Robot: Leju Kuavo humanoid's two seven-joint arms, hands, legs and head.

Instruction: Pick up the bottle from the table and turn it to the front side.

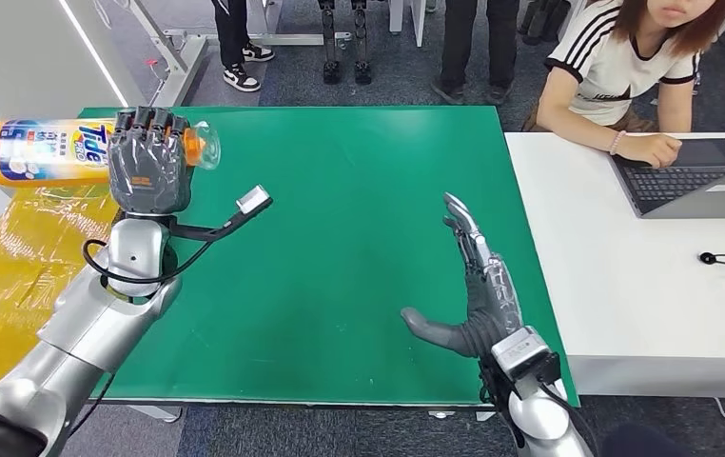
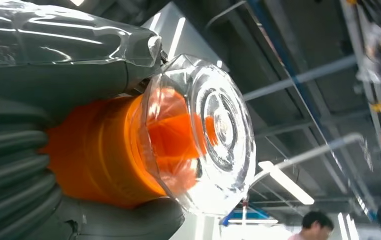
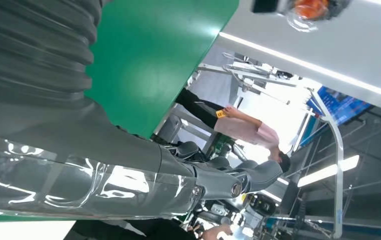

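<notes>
Right, from my station the green desk (image 1: 340, 286) takes up most of the head view, with a white desk (image 1: 625, 286) just beside it on the right, where a seated person (image 1: 625, 67) works at a laptop (image 1: 692, 181). A yellow-taped box lies on the green desk's left part.

My left hand (image 1: 149, 167) holds the bottle (image 1: 45, 150) lifted off the green desk, above its far left corner. The bottle lies on its side, long axis running left to right: its orange base points out past the left edge, and its clear cap (image 2: 203, 135) points right, toward the middle. The printed label faces up at my head camera. The fingers (image 1: 154, 124) wrap over the bottle near its neck, and the left wrist view shows the orange neck and clear cap sticking out of the grip.

My right hand (image 1: 468, 286) hovers high over the near right part of the green desk, well apart from the bottle, holding nothing, its fingers stretched out and the thumb splayed to the left.
</notes>
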